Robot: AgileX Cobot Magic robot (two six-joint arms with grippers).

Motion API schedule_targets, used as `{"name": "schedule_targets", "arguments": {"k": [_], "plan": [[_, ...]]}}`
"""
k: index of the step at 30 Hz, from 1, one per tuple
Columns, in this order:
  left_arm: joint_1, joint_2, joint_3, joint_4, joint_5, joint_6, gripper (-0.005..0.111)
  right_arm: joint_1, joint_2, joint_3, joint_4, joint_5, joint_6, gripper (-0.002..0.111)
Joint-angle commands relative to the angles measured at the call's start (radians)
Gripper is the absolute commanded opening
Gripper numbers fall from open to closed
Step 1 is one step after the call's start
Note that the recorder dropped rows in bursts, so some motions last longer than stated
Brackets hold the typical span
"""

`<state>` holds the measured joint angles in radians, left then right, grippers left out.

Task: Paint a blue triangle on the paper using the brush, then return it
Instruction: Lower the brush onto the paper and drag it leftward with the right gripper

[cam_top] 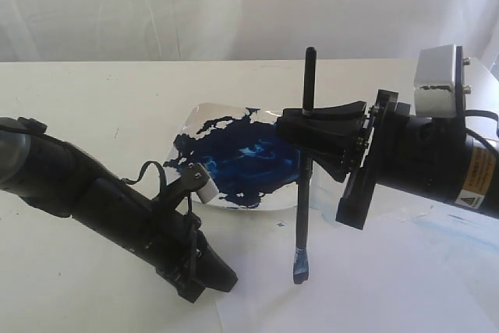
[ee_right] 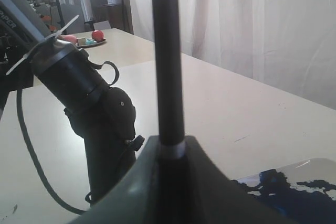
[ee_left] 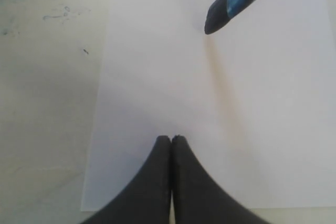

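Observation:
My right gripper (cam_top: 309, 132) is shut on the brush (cam_top: 304, 193) and holds it nearly upright. The black handle (ee_right: 167, 61) rises above the fingers. Its blue-stained bristles (cam_top: 300, 267) hang just over the paper (cam_top: 366, 286), and the same tip (ee_left: 224, 12) shows in the left wrist view above the blank white sheet (ee_left: 173, 77). No blue triangle shows on the paper. My left gripper (cam_top: 222, 280) is shut on nothing, its tips (ee_left: 171, 139) low over the left edge of the sheet, left of the brush.
A clear plate (cam_top: 193, 121) with a large ragged dark-blue paint blotch (cam_top: 242, 163) lies behind the brush, its edge also visible (ee_right: 310, 167). Pale blue smears (cam_top: 456, 224) mark the tabletop right of the paper. The left arm (ee_right: 92, 98) stands close by.

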<state>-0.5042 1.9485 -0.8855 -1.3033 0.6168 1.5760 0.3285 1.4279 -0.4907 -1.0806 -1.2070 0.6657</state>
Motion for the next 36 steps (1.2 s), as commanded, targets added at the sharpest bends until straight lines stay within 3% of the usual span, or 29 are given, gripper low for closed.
{"name": "schedule_targets", "arguments": {"k": [1,29,36], "plan": [[-0.006,-0.001,-0.001,0.011,0.004,-0.007,0.000,0.002,0.001,0.003,-0.004,0.003,-0.010,0.000],[-0.006,-0.001,-0.001,0.011,0.004,-0.007,0.000,0.000,-0.002,0.003,0.012,0.075,-0.010,0.000],[-0.006,-0.001,-0.001,0.011,0.004,-0.007,0.000,-0.053,-0.004,0.003,0.012,0.094,-0.015,0.000]]}}
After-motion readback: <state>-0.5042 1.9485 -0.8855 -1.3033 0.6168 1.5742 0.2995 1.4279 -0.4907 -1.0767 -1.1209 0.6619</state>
